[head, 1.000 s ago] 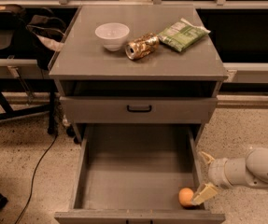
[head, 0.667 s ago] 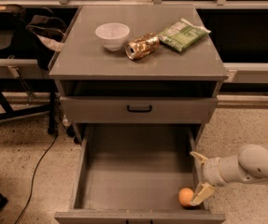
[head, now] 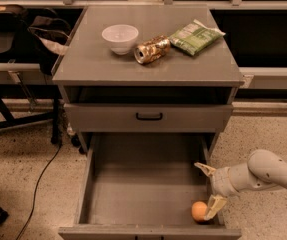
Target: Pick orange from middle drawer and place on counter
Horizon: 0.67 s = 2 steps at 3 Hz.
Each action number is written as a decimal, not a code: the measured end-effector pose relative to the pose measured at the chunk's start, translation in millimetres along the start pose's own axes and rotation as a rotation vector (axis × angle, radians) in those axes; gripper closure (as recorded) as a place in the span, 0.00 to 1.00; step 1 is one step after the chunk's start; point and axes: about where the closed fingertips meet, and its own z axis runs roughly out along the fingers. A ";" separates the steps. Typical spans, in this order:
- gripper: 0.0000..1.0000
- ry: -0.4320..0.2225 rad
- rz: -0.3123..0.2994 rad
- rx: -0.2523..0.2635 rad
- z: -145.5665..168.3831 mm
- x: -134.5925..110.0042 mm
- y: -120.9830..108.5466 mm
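The orange (head: 199,210) lies on the floor of the open middle drawer (head: 138,194), in its front right corner. My gripper (head: 209,188) hangs over the drawer's right wall, just right of and above the orange. It is open: one finger (head: 203,168) points back and the other (head: 215,206) sits right beside the orange. My white arm (head: 263,173) comes in from the right. The grey counter (head: 148,66) is the cabinet's top, above the drawers.
On the counter stand a white bowl (head: 119,36), a gold can (head: 152,49) on its side and a green bag (head: 196,36). A shut drawer front with a black handle (head: 149,116) sits above the open drawer. A chair (head: 13,39) and a cable (head: 43,179) are at the left.
My arm has shifted a little to the left, bringing the open gripper closer over the drawer's right wall beside the orange. The orange has not moved.
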 end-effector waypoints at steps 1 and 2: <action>0.00 0.004 0.014 0.011 4.8 7.4 2.6; 0.00 0.020 0.044 0.033 8.6 22.3 4.7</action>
